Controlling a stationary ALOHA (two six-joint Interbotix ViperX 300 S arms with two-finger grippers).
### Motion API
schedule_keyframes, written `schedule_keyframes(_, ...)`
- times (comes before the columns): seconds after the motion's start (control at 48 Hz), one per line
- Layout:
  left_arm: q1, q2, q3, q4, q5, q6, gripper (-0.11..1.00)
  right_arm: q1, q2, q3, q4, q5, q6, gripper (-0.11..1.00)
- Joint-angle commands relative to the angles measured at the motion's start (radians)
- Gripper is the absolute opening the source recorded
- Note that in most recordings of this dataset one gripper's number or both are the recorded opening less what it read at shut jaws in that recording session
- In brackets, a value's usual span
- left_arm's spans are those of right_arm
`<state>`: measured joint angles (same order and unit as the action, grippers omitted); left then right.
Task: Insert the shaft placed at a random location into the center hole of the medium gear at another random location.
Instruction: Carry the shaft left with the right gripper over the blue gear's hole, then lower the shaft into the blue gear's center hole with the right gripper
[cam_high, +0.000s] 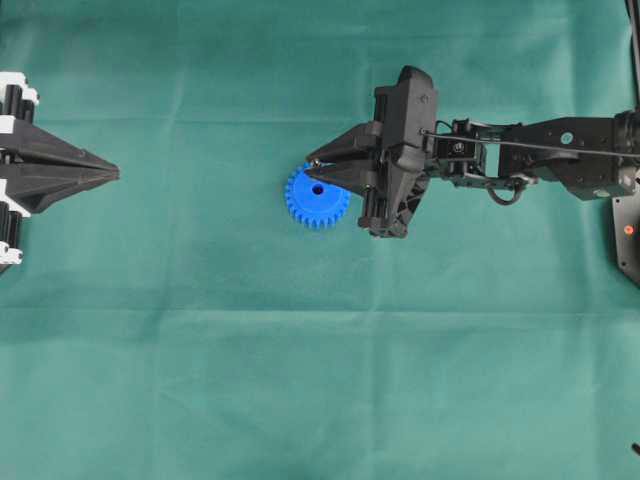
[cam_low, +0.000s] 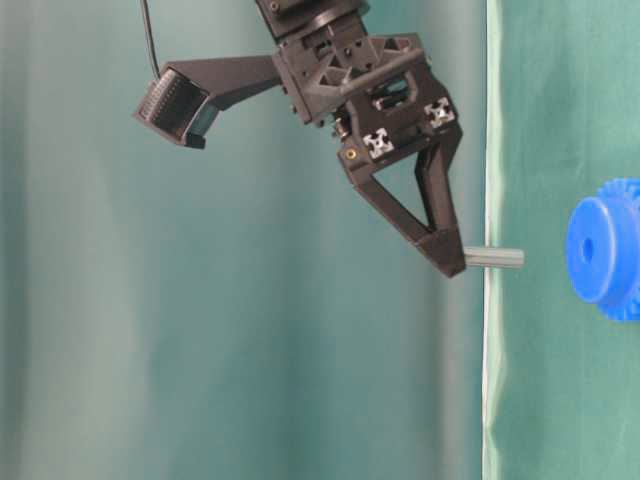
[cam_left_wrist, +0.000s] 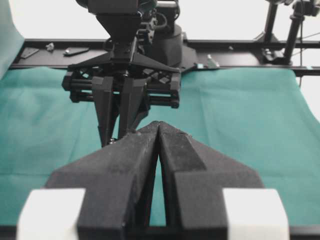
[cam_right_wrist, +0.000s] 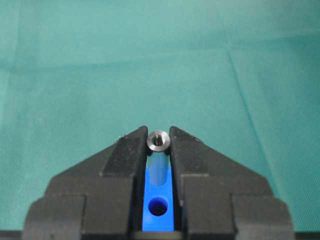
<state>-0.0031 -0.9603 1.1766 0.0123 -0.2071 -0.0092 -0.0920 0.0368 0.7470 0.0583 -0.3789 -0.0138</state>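
Worktop: a flat surface covered with a green cloth (cam_high: 200, 380), creased in faint lines; a black frame runs along its far edge in the left wrist view.
Shaft: the shaft (cam_low: 494, 259) is a short silvery-grey metal pin, pinched at one end between the fingertips of the right hand (cam_low: 447, 255).
Shaft axis: its long axis stands square to the worktop, with the free end pointing down at the cloth; the right wrist view looks along it and shows the round top end (cam_right_wrist: 159, 140) with a small recess and part of the pin's side below it.
Shaft position: it hangs above the worktop, clear of it, with open air between its lower end and the gear in the table-level view.
Medium gear: the bright blue medium gear (cam_high: 317, 196) lies flat on the cloth near the middle, hub facing up.
Center hole: the center hole (cam_high: 318, 188) is open and dark; in the right wrist view it shows in the gap between the fingers, just behind the pin.
Right hand: narrow, jaws clamped on the pin, fingers angled down over the gear's upper edge in the overhead view.
Left hand: the left hand (cam_high: 112, 174) sits at the left edge, well apart from the gear, jaws pressed together and holding nothing.
In the way: the right fingers overlap part of the gear's rim from above.
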Motion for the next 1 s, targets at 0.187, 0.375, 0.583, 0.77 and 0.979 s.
schedule_keyframes(0.187, -0.002, 0.009, -0.021, 0.002, -0.008, -0.003, 0.00, 0.003, 0.020, -0.017, 0.005, -0.006, 0.006, 0.13)
schedule_keyframes(0.375, 0.000, 0.009, -0.021, 0.002, -0.009, -0.003, 0.00, 0.003, 0.057, -0.015, 0.006, -0.021, 0.008, 0.13)
schedule_keyframes(0.583, 0.000, 0.008, -0.021, 0.002, -0.011, -0.002, 0.00, 0.003, 0.086, -0.015, 0.012, -0.037, 0.008, 0.13)
schedule_keyframes(0.77, 0.000, 0.008, -0.020, 0.003, -0.009, -0.003, 0.00, 0.002, 0.086, -0.014, 0.012, -0.037, 0.008, 0.13)
schedule_keyframes(0.979, -0.002, 0.009, -0.021, 0.002, -0.009, -0.003, 0.00, 0.003, 0.103, -0.014, 0.012, -0.052, 0.009, 0.13)
